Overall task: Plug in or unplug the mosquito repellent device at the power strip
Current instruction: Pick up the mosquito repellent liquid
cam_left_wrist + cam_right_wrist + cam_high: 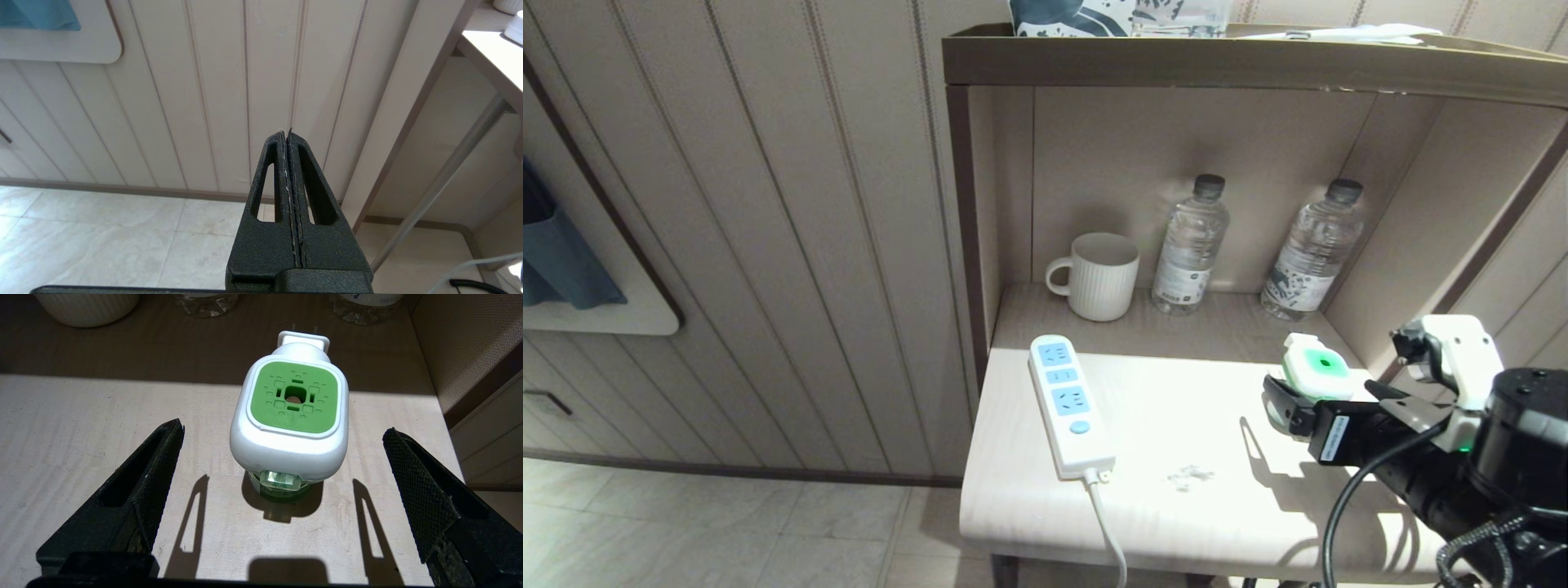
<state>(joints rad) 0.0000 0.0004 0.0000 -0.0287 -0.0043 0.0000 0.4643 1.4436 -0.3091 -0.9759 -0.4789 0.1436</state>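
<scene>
Surface: pale wood-grain shelf top (1176,441) inside a beige alcove, panelled wall to your left, tiled floor below.
Power strip: you see the power strip (1067,404) lying flat near the shelf's left edge, its three blue socket faces all free, its white cord (1107,527) dropping over the front edge.
Device: the mosquito repellent device (1316,371) stands upright on the shelf's right side, well apart from the strip, green top up, prongs pointing toward the back wall.
Right gripper: your right gripper (282,465) sits low at the device, fingers spread wide, one on each side of it, neither touching.
Left gripper: your left gripper (288,136) hangs beside the shelf, facing the wall, fingers pressed together on nothing.
Back of shelf: a white ribbed mug (1097,275) and two clear water bottles (1191,245) stand against the rear wall.
</scene>
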